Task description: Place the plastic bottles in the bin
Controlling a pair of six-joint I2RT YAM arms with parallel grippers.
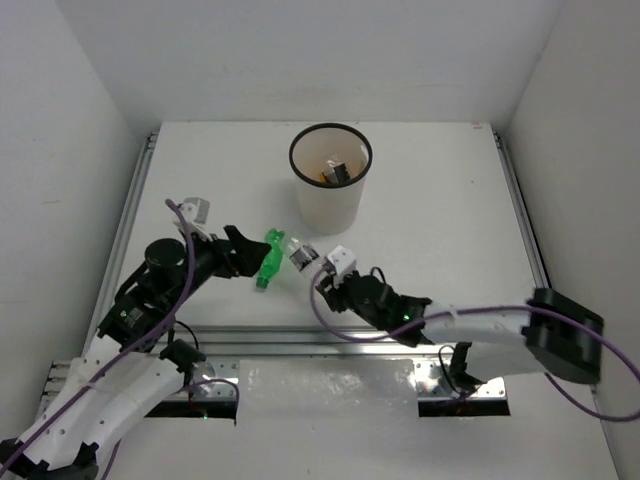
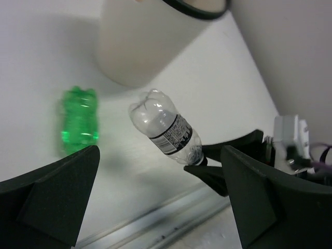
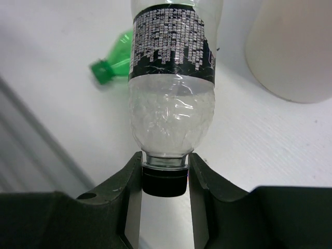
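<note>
White table (image 1: 430, 200): one white bin (image 1: 328, 212), upright, mid-table; one green bottle (image 1: 268, 258), on its side, near the bin; one clear bottle (image 1: 300, 255) held above the table in the right gripper

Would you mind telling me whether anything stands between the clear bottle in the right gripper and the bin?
Nothing visible does. The green bottle lies to the left of the clear bottle, off the line to the bin.

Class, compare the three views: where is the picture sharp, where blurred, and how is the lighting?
Left wrist: the green plastic bottle is blurred and glows overbright, the clear black-capped plastic bottle is sharper. Right wrist: that bottle's label print is fairly crisp, the tall white bin behind is soft. Top external: even light, faint shadows.
</note>
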